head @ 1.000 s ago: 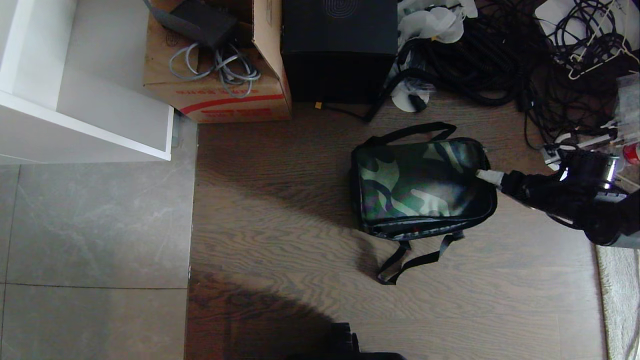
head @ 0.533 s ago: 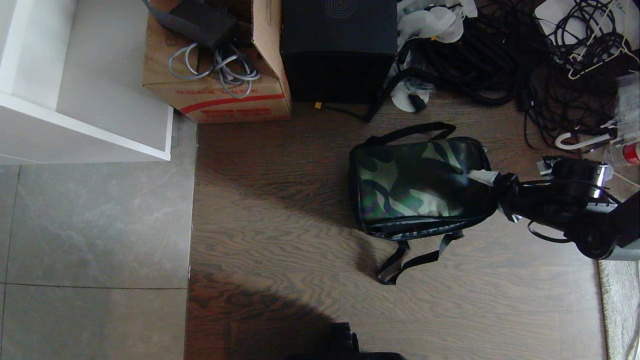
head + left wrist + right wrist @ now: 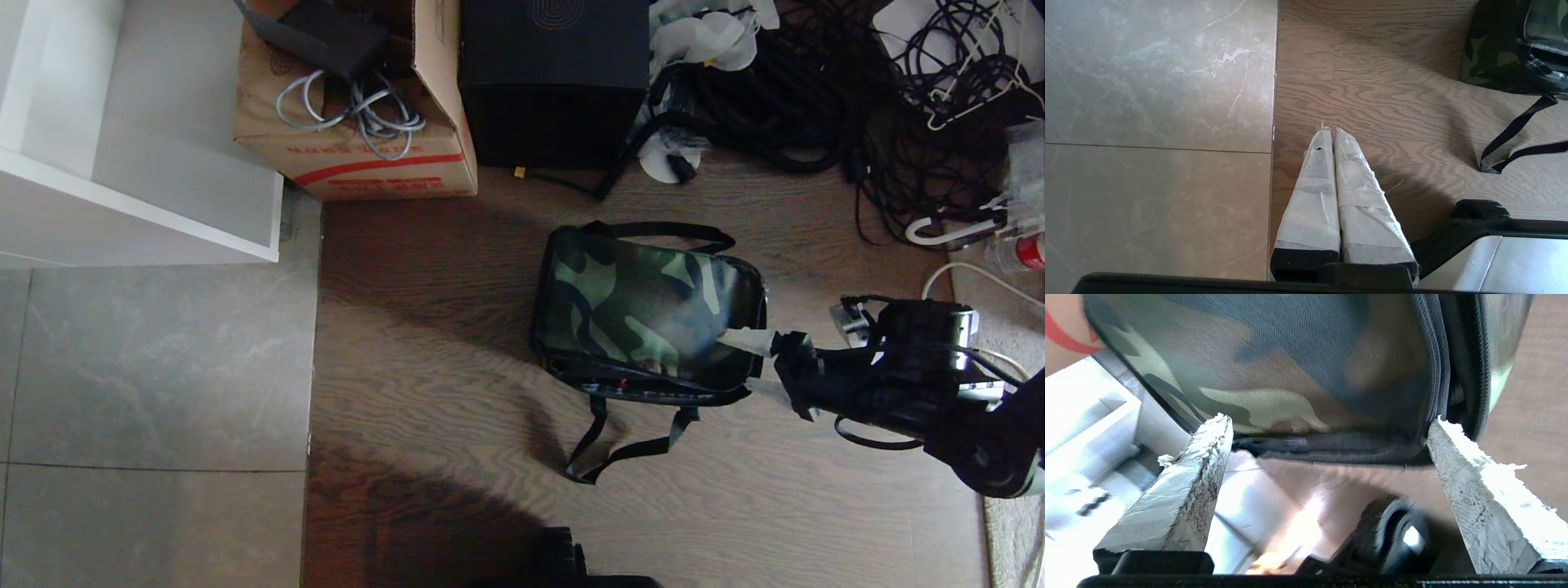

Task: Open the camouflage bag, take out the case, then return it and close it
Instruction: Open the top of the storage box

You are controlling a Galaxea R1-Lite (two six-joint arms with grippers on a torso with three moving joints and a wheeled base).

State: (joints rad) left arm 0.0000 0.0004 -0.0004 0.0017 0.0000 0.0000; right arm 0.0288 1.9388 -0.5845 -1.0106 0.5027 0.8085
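Note:
The camouflage bag (image 3: 645, 314) lies flat on the wood floor with its lid down, and a sliver of red shows at the front zipper seam. Its black strap (image 3: 629, 445) trails toward me. My right gripper (image 3: 755, 363) is open at the bag's right end, one taped finger lying over the lid's corner. In the right wrist view the bag (image 3: 1298, 355) fills the space beyond the spread jaws of the right gripper (image 3: 1331, 420), which hold nothing. My left gripper (image 3: 1329, 130) is shut and empty, parked over the floor left of the bag (image 3: 1506, 45). The case is hidden.
Behind the bag stand a brown carton (image 3: 359, 122) holding cables and a tall black box (image 3: 555, 82). A tangle of black cables (image 3: 816, 98) fills the back right. A white cabinet (image 3: 122, 163) and grey tiles (image 3: 155, 367) are at the left, with a rug edge (image 3: 1012, 490) at the right.
The bag has slid left and nearer to me and has turned slightly. My right gripper has travelled with it at its right end, its fingers spread a little wider.

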